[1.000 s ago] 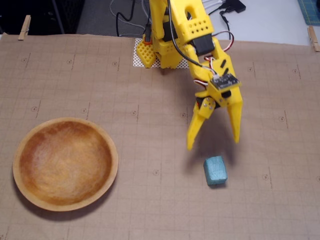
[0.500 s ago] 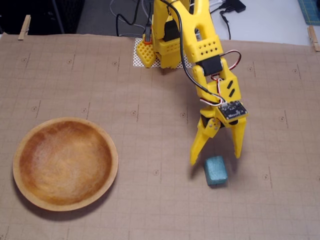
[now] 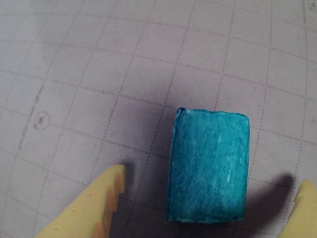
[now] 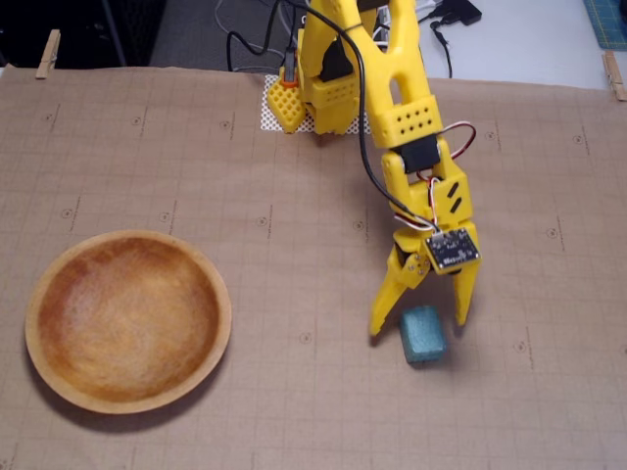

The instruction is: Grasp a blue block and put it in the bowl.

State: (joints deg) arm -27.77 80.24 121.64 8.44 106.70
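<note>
The blue block [image 4: 423,341] lies flat on the brown gridded paper, right of centre in the fixed view. My yellow gripper [image 4: 419,323] hangs over its far end, open, with one finger on each side and close to the paper. In the wrist view the blue block [image 3: 208,166] fills the lower middle. The gripper [image 3: 212,182] shows only its two yellow fingertips [image 3: 106,191], wide apart and not touching the block. The wooden bowl [image 4: 226,318] sits empty at the left, far from the gripper.
The arm's yellow base [image 4: 328,98] stands at the back centre on a white mesh patch, with cables behind it. Wooden clothespins [image 4: 47,54] pin the paper at the back corners. Open paper lies between the block and the bowl.
The gripper has moved forward and down from above and behind the block. Its open fingers now stand on either side of the block. Block and bowl have not moved.
</note>
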